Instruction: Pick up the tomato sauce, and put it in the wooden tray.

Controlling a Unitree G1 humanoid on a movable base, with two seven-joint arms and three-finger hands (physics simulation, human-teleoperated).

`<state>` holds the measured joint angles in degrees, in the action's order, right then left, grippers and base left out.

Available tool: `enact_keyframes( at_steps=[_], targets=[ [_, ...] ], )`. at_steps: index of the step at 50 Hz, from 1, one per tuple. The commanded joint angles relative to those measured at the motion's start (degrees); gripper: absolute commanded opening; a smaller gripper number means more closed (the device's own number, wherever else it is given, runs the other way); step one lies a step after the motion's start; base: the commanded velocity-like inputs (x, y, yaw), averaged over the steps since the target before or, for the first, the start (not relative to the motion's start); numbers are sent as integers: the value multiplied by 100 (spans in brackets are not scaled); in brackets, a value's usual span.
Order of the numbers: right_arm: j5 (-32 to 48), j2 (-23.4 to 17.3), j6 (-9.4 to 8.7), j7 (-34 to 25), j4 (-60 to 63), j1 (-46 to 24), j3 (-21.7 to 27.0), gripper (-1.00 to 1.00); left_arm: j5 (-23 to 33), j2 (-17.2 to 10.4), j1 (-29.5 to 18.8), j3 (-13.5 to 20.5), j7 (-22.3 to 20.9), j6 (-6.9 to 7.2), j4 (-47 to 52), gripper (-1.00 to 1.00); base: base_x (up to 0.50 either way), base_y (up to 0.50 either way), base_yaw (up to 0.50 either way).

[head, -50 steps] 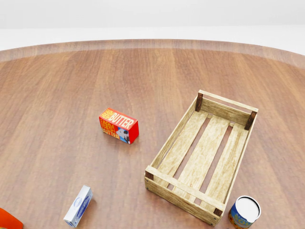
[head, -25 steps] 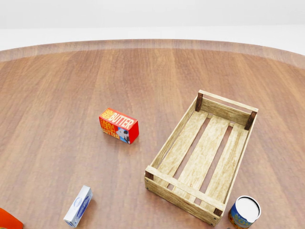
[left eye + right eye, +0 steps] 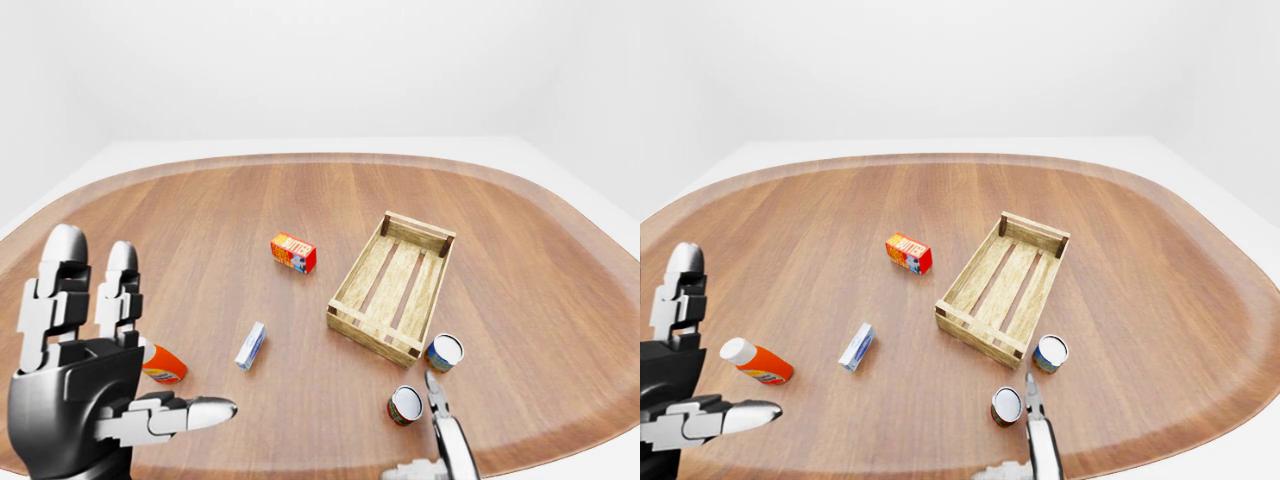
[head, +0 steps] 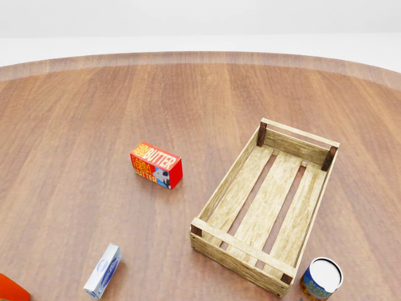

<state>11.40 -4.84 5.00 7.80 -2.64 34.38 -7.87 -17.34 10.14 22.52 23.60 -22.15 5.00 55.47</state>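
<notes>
The wooden tray (image 3: 393, 285) stands empty right of the table's middle; it also shows in the head view (image 4: 220, 191). A small can with a red label and white lid (image 3: 405, 405), which I take for the tomato sauce, stands upright below the tray near the table's bottom edge. My left hand (image 3: 140, 330) is raised at the bottom left of the left-eye view, fingers spread, open and empty. Of my right hand (image 3: 440, 435) several fingers show at the bottom edge, just right of the red can and apart from it.
A blue-labelled can (image 3: 444, 352) stands by the tray's lower corner. A red butter box (image 3: 293, 252) lies left of the tray. A blue-white box (image 3: 250, 346) and an orange bottle with a white cap (image 3: 757, 362) lie further left.
</notes>
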Motion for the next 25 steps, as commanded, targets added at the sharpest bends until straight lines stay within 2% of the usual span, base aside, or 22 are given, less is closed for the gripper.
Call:
enact_keyframes(
  at_steps=[1,25],
  targets=[
    [21,43,0,-46,-85,-85,71,100,15,7,16,-19,-8,0,-27,100,0,0,0],
    [64,124,0,-156,-206,-146,198,100,0,10,34,-13,-8,0,-19,100,0,0,0]
  ],
)
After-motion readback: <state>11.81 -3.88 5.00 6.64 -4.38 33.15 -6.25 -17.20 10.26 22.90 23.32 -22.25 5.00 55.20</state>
